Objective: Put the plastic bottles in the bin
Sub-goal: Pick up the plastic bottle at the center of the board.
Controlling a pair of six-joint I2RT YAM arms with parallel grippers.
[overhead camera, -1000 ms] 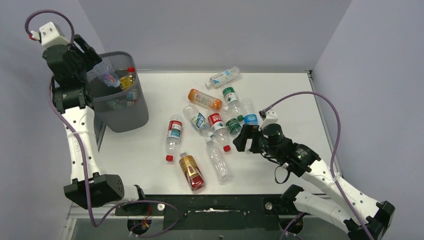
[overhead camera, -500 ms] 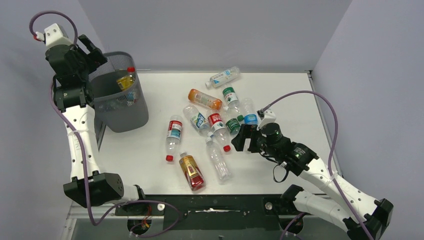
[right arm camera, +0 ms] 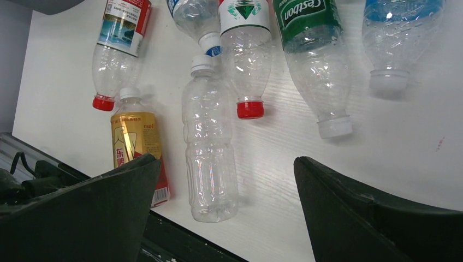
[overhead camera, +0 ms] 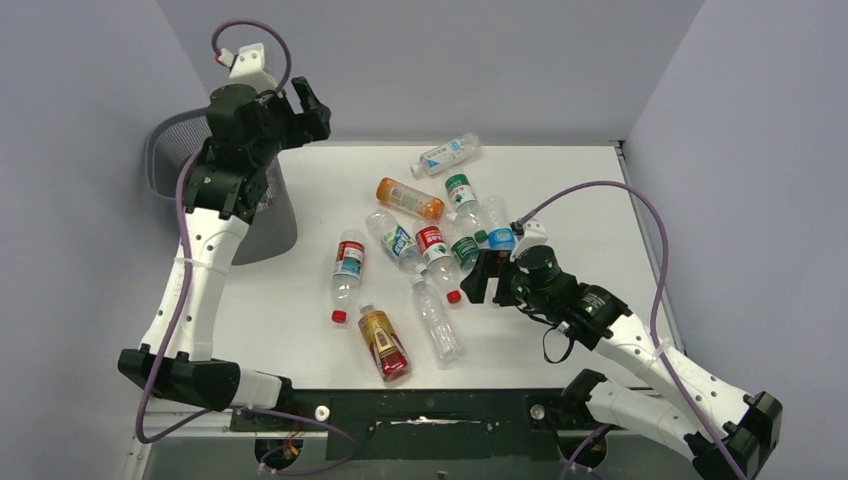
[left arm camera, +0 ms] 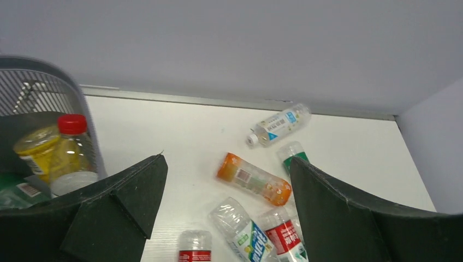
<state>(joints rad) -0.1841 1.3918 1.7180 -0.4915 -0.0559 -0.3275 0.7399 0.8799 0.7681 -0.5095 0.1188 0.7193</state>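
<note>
1. Ten plastic bottles [overhead camera: 432, 245] lie loose on the table [overhead camera: 570, 190], spread from its centre toward one o'clock. The bin [overhead camera: 262, 238] stands at ten o'clock, with a yellow bottle [left arm camera: 64, 148] among those already inside.
2. My left gripper [overhead camera: 312, 112] hangs high at the bin's three o'clock rim, jaws spread and empty.
3. My right gripper [right arm camera: 226, 161] hovers low at the four o'clock side of the cluster, jaws wide apart with nothing between them. A clear bottle [right arm camera: 210, 158] lies on its side just below the gap.
4. I judge these bottles to be empty, so very light. The walls look thin and springy, likely to dent under a hard squeeze. Being round and slick, they can roll or squirt out of a glancing pinch.
5. I would take the clear bottle across its ribbed mid-body, jaws square to its long axis. The tapering neck and cap give the pads less to hold. Neighbours at eleven and twelve o'clock touch or nearly touch its cap end, so a nudge there may scatter them.
</note>
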